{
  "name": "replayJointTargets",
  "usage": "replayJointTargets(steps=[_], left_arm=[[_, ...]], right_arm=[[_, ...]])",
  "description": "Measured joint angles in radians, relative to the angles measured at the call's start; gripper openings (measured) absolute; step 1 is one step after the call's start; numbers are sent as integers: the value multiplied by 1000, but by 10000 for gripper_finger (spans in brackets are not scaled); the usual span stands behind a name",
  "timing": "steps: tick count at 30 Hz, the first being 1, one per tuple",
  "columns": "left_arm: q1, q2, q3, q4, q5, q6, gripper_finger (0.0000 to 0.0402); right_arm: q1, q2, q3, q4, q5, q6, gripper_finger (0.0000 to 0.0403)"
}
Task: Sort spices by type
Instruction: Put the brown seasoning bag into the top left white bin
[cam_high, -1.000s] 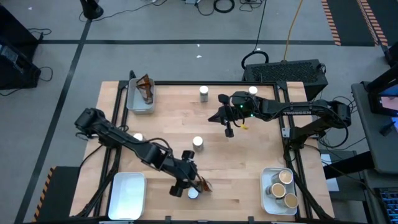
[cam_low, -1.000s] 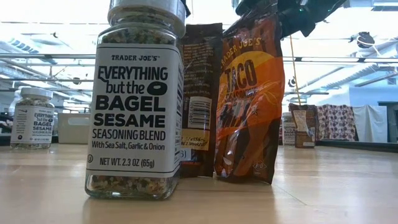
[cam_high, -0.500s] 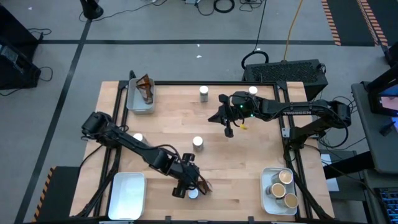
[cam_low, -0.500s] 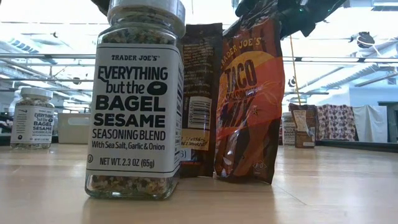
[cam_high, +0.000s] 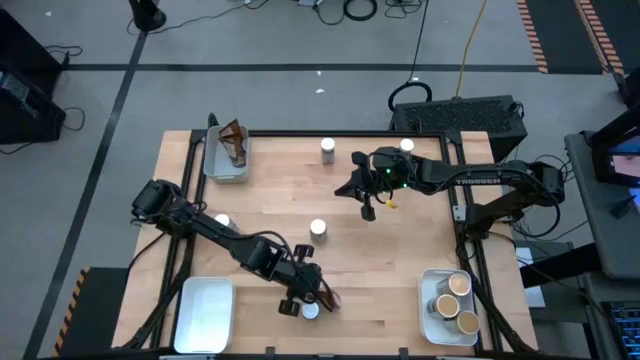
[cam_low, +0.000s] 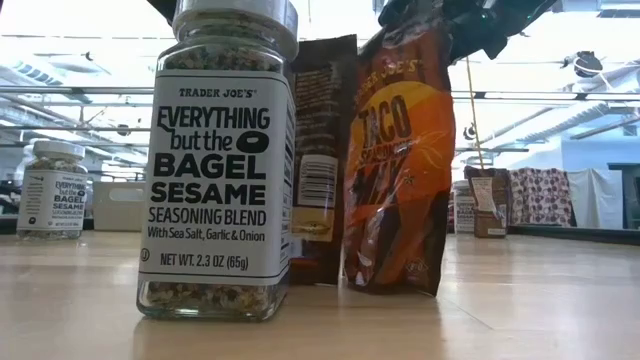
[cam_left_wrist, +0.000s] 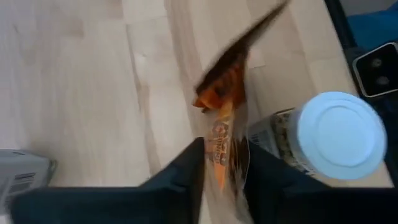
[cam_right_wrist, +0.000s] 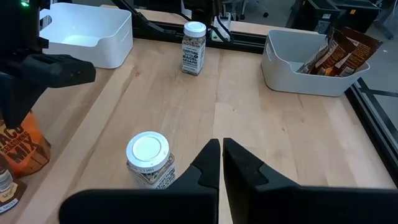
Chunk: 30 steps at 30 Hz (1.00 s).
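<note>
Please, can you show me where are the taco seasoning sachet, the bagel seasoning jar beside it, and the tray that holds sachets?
taco seasoning sachet (cam_low: 392, 170), low view, on its orange front.
bagel seasoning jar (cam_low: 212, 180), low view, on its label.
tray with sachets (cam_right_wrist: 292, 79), right wrist view, on its front wall.

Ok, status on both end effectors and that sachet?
Left end effector pinching taco sachet at near edge. Right end effector shut, empty, mid-table. White-lidded jar crowding the sachet.

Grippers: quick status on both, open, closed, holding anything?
Left gripper: closed on a taco sachet beside a white-lidded jar.
Right gripper: shut, empty, above mid-table.
</note>
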Motion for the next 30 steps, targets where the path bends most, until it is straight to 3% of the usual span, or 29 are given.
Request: replayJointTargets(steps=[5,13,21,30], left_arm=[[0,-3,0,-9,-5,45,10],[-1,-74,0,-109,-68,56,5],[23,-260,0,-375,-245,31,2],[191,-467,0,-678,-356,54,1]], right_arm=[[0,0,0,-2,0,0,0],[0,0,0,-4,0,-6,0],[0,0,0,-16,0,-7,0],[0,0,0,-16,0,-3,0]])
